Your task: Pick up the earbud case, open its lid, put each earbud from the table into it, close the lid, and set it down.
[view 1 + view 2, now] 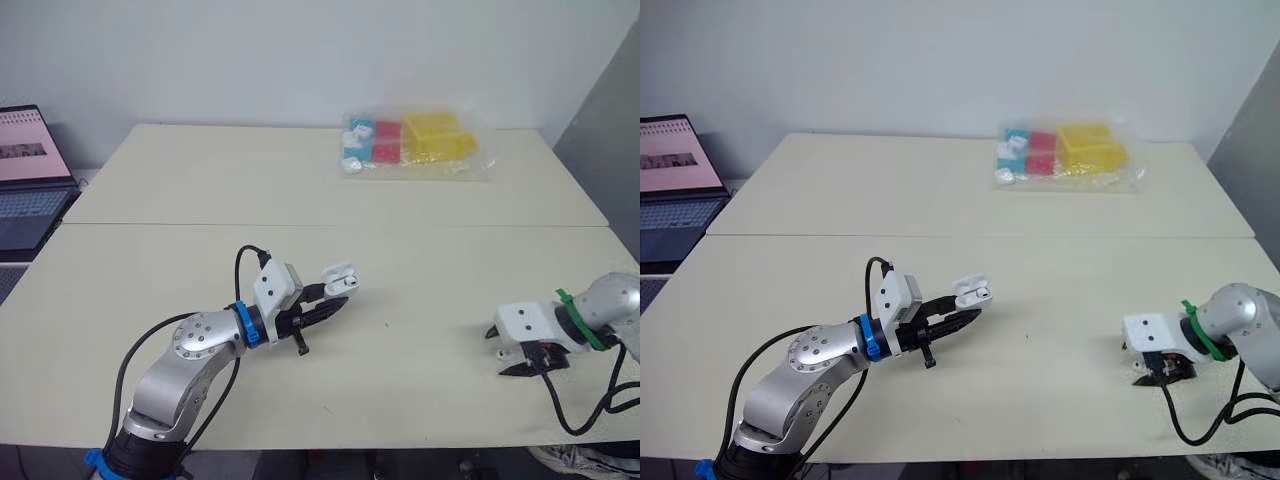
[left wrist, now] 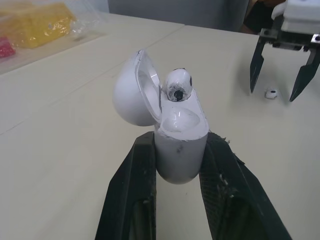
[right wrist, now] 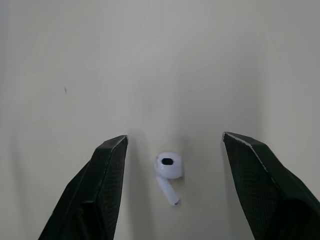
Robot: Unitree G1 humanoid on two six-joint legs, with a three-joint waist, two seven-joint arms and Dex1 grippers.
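While left gripper [image 2: 178, 150] pinches the open earbud case [image 2: 170, 132], right gripper [image 3: 175, 136], spread, straddles the loose earbud [image 3: 168, 167] — light, probably slick; grip its bulb.

The white earbud case [image 2: 180, 147] is clamped upright between the two black fingers of the left gripper [image 2: 180, 142], its lid [image 2: 131, 90] swung back to one side on the hinge, and one earbud [image 2: 177, 86] is seen seated in it with its rounded head standing above the rim. Farther off over the pale table [image 2: 60, 150], the right gripper [image 2: 273, 89] is held pointing down with its fingers spread apart, and a second earbud [image 2: 270, 93] lies on the tabletop between their tips. Yellow blocks [image 2: 37, 22] in a clear plastic bag [image 2: 82, 31] are seen at the table's far side.
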